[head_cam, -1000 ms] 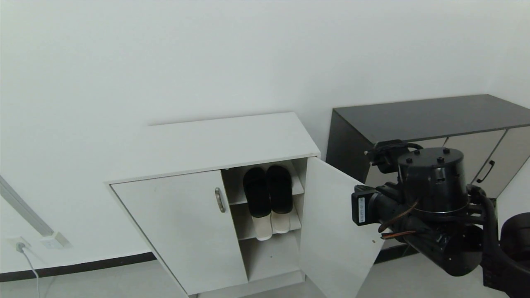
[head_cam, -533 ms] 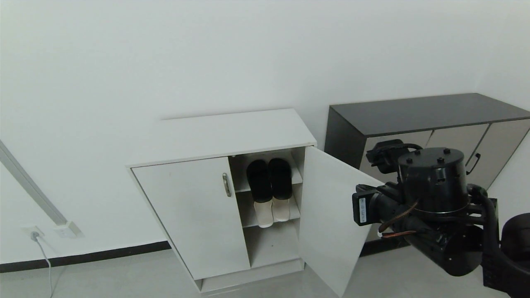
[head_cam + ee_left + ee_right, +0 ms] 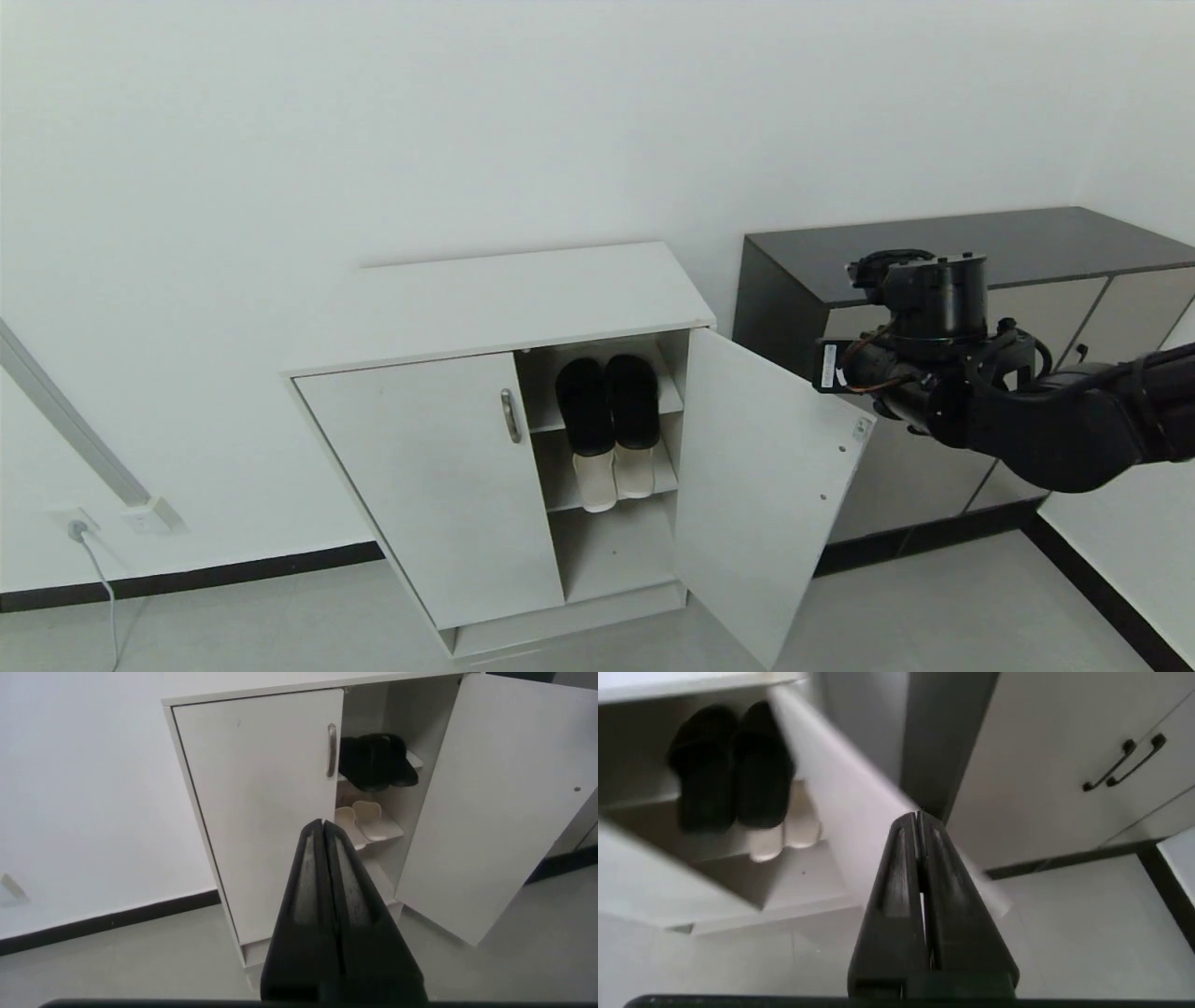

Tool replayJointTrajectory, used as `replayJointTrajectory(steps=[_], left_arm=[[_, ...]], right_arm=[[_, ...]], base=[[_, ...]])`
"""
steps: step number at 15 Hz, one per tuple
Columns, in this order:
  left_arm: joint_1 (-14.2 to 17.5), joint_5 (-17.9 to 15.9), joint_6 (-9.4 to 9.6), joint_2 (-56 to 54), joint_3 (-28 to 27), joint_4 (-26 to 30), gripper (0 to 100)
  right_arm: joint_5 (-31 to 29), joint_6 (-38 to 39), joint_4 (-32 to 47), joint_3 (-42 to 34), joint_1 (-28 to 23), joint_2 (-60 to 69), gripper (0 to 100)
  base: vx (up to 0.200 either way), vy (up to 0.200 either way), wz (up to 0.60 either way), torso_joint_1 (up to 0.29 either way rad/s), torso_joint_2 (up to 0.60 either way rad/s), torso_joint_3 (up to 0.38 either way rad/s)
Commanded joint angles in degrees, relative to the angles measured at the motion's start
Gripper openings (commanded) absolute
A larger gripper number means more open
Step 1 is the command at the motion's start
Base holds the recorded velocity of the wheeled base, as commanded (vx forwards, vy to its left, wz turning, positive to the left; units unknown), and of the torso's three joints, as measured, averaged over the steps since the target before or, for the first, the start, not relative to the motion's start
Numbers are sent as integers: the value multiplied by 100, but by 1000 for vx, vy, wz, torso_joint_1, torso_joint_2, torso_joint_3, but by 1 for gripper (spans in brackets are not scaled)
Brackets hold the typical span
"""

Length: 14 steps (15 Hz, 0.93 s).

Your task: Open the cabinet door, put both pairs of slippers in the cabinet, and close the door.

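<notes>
Both pairs are in the white cabinet [image 3: 523,299]: the black slippers [image 3: 607,406] are on the upper shelf and the beige slippers [image 3: 611,476] on the middle shelf right under them. Both sit toward the right side, with their ends at or slightly over the shelves' front edge. The right door [image 3: 756,485] is swung wide open; the left door [image 3: 439,485] is closed, with its handle [image 3: 510,415] at the inner edge. So, as I read it, only the closing is left. The right arm [image 3: 1027,420] is up by the open door's free edge, between it and the dark sideboard [image 3: 980,243], probably so it can push on the door's outer face. The right gripper [image 3: 918,821] is clenched on nothing, fingers pressed together, which makes a stiff blunt pusher. The left gripper [image 3: 324,826] is also clenched and empty, well back from the cabinet front and out of the door's swing. Watch the slipper ends at the shelf edge, since they could foul the door.
</notes>
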State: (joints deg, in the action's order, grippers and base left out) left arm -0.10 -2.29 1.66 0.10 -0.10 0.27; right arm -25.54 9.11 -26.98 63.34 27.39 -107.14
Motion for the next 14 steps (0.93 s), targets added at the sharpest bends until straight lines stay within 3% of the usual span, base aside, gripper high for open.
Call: replayJointTrajectory(steps=[1,5,14], left_arm=[[1,1,1,-1,1,0,0],[1,1,1,-1,1,0,0],[1,1,1,-1,1,0,0]], right_arm=[[163,-5,-9,222,-252,-439,0],[453,12,-27,381,-586,-755,0],[541,3,-9,187,-612,-755,0]], base=[[0,0,0,0,0,0],[0,0,0,0,0,0],[0,0,0,0,0,0]])
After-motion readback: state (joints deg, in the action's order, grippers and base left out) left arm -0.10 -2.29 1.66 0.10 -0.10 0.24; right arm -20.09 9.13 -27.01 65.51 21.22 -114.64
